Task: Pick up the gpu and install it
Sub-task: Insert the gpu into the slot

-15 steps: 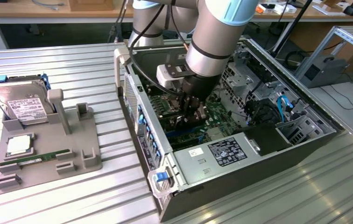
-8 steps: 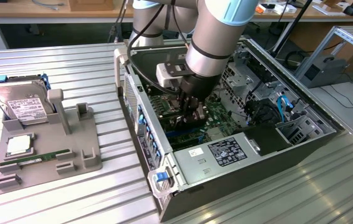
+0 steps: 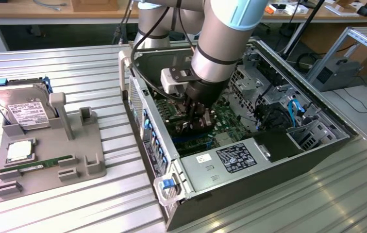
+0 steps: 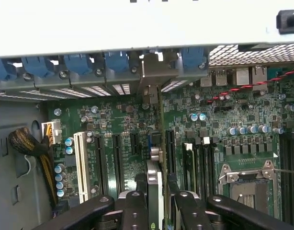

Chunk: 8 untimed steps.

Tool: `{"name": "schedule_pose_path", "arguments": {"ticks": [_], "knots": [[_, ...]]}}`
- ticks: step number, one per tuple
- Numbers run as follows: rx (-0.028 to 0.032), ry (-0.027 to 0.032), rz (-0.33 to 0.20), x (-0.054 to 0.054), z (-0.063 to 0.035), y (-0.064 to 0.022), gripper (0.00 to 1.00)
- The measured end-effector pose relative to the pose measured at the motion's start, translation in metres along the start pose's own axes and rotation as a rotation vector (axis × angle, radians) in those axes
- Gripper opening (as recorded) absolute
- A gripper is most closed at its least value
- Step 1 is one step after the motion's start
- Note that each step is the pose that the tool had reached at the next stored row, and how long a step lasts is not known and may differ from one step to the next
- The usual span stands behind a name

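Black gripper (image 4: pixel 155 201) pinches the slim dark gpu (image 4: pixel 154 148) edge-on inside the open grey computer case (image 3: pixel 261 174), which sits on a ribbed metal table (image 3: pixel 73 213); workbenches stand behind it.

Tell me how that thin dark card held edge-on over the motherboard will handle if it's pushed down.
The thin dark card with its pale metal bracket looks stiff, so it probably won't flop. Gripped edge-on by the tool, it may tilt sideways. Its exposed components on the green motherboard side seem fragile.

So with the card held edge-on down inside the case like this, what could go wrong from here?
1. The gpu, clamped between the gripper fingers, could land beside its motherboard slot, since several similar slots lie close together.
2. Its metal bracket might catch the blue latches along the computer case rear wall.
3. A tilted card could scrape nearby capacitors.
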<state>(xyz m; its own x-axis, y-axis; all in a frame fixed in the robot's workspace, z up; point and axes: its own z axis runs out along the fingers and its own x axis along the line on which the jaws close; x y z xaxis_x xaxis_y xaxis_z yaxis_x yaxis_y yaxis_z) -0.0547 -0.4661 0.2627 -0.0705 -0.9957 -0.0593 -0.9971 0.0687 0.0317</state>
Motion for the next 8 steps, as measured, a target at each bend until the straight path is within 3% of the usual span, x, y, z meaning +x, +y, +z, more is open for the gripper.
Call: {"name": "schedule_pose_path", "arguments": {"ticks": [8], "knots": [[0.0,0.0002,-0.001,0.0006,0.0007,-0.0001,0.27]]}}
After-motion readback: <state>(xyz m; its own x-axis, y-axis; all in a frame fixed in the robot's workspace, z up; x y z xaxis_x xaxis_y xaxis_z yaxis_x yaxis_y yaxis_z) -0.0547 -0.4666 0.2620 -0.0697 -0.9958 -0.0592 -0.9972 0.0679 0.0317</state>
